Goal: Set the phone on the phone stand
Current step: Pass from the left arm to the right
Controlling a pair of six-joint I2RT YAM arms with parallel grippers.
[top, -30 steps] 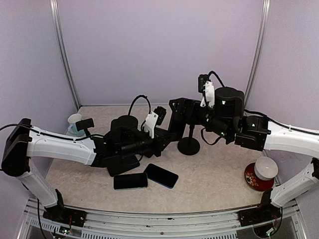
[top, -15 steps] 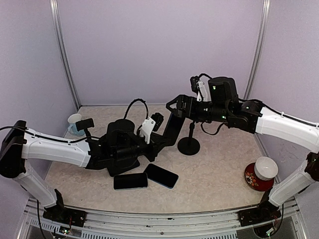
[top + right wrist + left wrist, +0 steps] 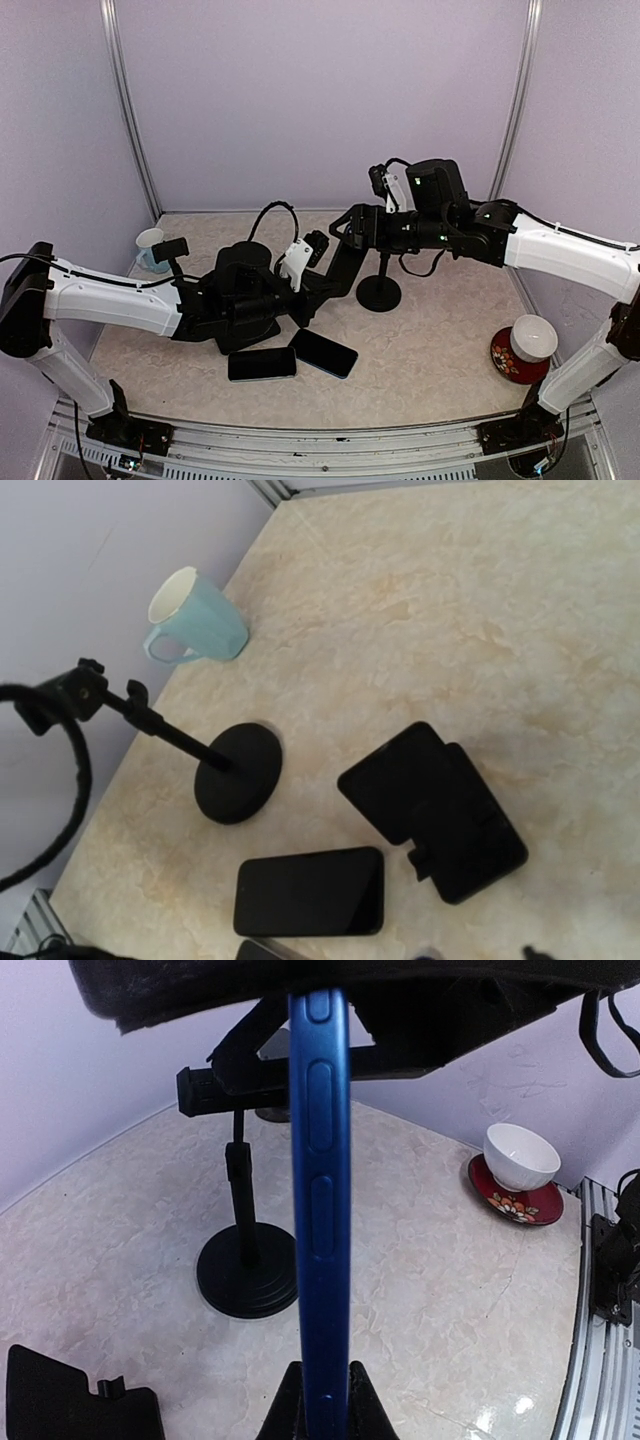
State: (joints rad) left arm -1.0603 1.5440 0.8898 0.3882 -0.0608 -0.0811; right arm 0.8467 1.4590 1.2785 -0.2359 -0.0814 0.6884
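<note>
My left gripper is shut on the lower end of a blue-edged phone and holds it upright, edge-on in the left wrist view, with the fingers at the bottom. The phone stand has a round black base, a thin pole and a clamp bar on top. It stands just right of the held phone. My right gripper hovers at the phone's top end beside the clamp; its jaws are hidden. Another stand shows in the right wrist view.
Two more phones lie flat near the front. A black folding holder lies under my left arm. A blue mug stands far left. A white bowl on a red saucer stands front right.
My right arm has shifted slightly up and left, its gripper still at the top of the held phone. My left gripper has dropped slightly, still holding the phone by the stand.
</note>
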